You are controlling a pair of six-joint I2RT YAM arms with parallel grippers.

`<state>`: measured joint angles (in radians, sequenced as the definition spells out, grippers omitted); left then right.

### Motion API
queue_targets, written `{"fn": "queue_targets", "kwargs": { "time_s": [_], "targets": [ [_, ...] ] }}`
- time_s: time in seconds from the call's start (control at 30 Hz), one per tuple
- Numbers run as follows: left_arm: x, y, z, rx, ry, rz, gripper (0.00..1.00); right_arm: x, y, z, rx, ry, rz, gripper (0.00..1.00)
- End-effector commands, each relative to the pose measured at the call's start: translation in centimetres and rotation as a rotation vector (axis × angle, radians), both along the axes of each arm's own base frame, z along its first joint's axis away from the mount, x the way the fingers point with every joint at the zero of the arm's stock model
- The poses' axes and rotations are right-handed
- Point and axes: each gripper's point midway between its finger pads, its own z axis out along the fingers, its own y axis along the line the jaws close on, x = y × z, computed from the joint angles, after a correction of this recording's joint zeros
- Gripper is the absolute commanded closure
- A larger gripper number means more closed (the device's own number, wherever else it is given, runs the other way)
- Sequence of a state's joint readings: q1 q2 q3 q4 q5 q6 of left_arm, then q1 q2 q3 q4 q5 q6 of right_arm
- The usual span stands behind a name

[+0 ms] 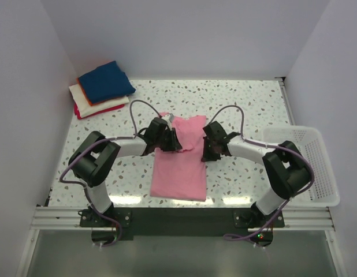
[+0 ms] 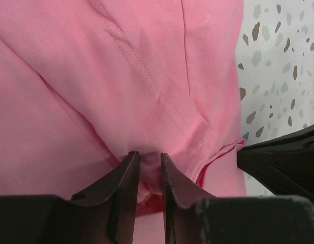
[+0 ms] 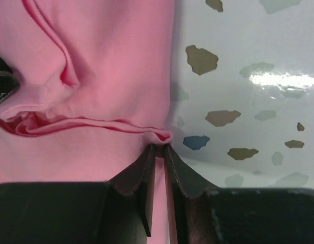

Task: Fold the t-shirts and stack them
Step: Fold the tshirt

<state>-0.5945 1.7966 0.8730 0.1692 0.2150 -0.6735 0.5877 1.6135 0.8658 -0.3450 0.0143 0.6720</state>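
A pink t-shirt (image 1: 181, 158) lies lengthwise in the middle of the table, sleeves folded in. My left gripper (image 1: 174, 140) is shut on the shirt near its middle; the left wrist view shows pink cloth (image 2: 147, 91) bunched between the fingers (image 2: 127, 175). My right gripper (image 1: 206, 145) is shut on the shirt's right edge; the right wrist view shows a pinched fold of pink cloth (image 3: 96, 76) at the fingertips (image 3: 147, 162). A stack of folded shirts, navy blue (image 1: 106, 81) on top over orange, white and red, sits at the back left.
A white plastic mesh basket (image 1: 308, 164) stands at the table's right edge. White walls close in the back and both sides. The speckled tabletop (image 1: 248, 104) shows around the shirt.
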Motion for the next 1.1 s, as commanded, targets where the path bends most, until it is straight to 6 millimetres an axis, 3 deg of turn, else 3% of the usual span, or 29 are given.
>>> {"fn": "queue_targets", "kwargs": {
  "time_s": [0.0,0.23,0.37,0.6,0.7,0.77,0.83,0.87,0.9,0.93,0.97,1.0,1.07],
  "targets": [
    [0.7,0.9,-1.6,0.047,0.002,0.045,0.72,0.9,-0.4,-1.0,-0.048,0.010,-0.017,0.83],
    [3.3,0.7,-1.1,0.101,-0.021,0.061,0.71,3.8,-0.7,-0.8,-0.052,0.008,-0.033,0.83],
    [4.7,0.4,-0.6,0.106,-0.031,0.065,0.71,4.9,-0.7,0.3,-0.057,-0.005,-0.037,0.83],
    [6.3,0.8,2.3,0.077,-0.078,0.083,0.68,4.9,-2.6,1.5,-0.075,-0.024,-0.055,0.75],
    [6.7,1.0,4.5,0.053,-0.120,0.081,0.61,4.7,-3.3,3.4,-0.043,-0.056,-0.061,0.69],
    [7.0,1.2,6.9,0.025,-0.167,0.087,0.54,4.2,-3.3,5.2,-0.014,-0.088,-0.051,0.62],
    [6.5,1.4,8.0,0.017,-0.175,0.087,0.53,3.6,-2.9,6.2,0.021,-0.099,-0.027,0.57],
    [6.3,1.6,9.5,0.003,-0.198,0.090,0.52,2.6,-2.7,5.9,0.050,-0.080,-0.013,0.57],
    [5.6,2.1,9.4,0.010,-0.192,0.103,0.52,2.0,-2.3,6.6,0.088,-0.094,-0.003,0.57],
    [5.1,2.6,10.9,-0.017,-0.209,0.128,0.52,0.3,-2.2,5.7,0.121,-0.051,0.001,0.57],
    [4.3,2.9,11.1,-0.029,-0.201,0.139,0.52,0.3,-1.6,6.5,0.154,-0.065,0.004,0.56],
    [2.3,4.2,8.9,0.004,-0.136,0.158,0.53,-1.6,-1.5,6.0,0.179,-0.044,0.018,0.56],
    [0.3,5.2,9.4,-0.025,-0.121,0.191,0.55,-4.4,-0.9,4.9,0.230,0.020,0.030,0.57]
  ]
}}
